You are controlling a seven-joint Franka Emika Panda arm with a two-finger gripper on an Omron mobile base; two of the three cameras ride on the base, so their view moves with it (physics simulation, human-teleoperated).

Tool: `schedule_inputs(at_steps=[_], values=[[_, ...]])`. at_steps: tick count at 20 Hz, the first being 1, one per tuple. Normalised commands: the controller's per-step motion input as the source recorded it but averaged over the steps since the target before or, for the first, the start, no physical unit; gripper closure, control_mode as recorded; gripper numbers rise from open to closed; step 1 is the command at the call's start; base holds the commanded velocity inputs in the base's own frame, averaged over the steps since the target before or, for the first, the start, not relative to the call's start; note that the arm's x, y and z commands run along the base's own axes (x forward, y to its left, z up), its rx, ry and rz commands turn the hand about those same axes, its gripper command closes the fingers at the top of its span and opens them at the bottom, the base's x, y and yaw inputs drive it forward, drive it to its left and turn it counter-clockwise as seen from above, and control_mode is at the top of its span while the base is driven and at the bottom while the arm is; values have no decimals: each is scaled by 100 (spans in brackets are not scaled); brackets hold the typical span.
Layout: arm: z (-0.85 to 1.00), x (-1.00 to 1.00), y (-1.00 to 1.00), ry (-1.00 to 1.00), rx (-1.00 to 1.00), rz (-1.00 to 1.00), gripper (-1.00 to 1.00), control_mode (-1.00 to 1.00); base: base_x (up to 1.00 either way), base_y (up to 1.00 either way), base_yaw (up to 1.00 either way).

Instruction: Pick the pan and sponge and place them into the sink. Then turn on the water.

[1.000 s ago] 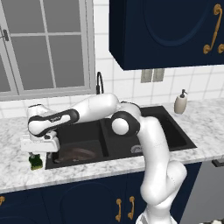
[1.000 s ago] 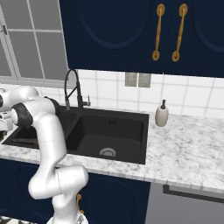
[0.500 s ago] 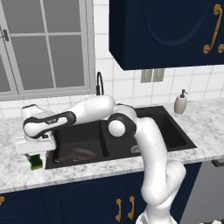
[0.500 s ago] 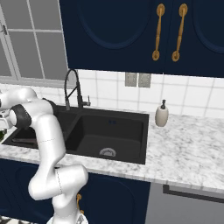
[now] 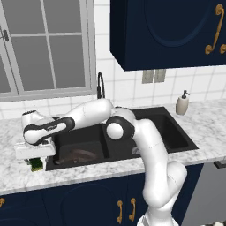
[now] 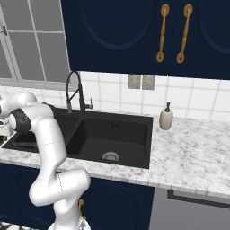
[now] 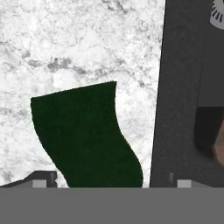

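One sponge [image 7: 85, 133] lies green side up on the marble bench [image 7: 78, 48], just beside the sink's [image 7: 175, 96] left rim and not in the basin; from the left base view it shows as a small yellow and green block [image 5: 36, 165] at the bench's front, left of the black sink [image 5: 176, 132]. Directly over it hangs the claw [image 7: 109, 183], its two dark fingertips [image 7: 41, 179] spread wide, one on the bench side of the sponge and the other over the sink rim, gripping nothing. Whether the tips touch the sponge I cannot tell. In the left basin rests the pan [image 5: 79, 155], a dark brown round shape on the basin floor, and a sliver of brown shows at the right edge of the hand view inside the sink. The white arm reaches from the base across the sink to the left, its hand [image 5: 35, 150] low over the sponge. Behind the basins stands a black faucet [image 6: 74, 90], and to the right of the sink a cream soap dispenser [image 6: 166, 117] sits on the bench against the tiled wall, with dark blue cabinets [image 6: 134, 31] above it.
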Motion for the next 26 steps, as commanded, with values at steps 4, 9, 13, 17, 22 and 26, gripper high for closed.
schedule_inputs(at_steps=[4, 9, 13, 17, 22, 26], values=[[-20, 0, 18, -6, 2, 5, -100, -100, 0, 0, 0], [-29, 0, 24, -11, 1, 8, -100, -100, 0, 0, 0], [-45, 0, 1, -1, -1, 2, 100, -100, 0, 0, 0], [-26, 0, -6, 3, 0, 0, 100, -100, 0, 0, 0], [19, 6, -53, -4, 7, 0, 100, -100, 0, 0, 0], [17, 13, -75, 0, 5, 0, 100, -100, 0, 0, 0]])
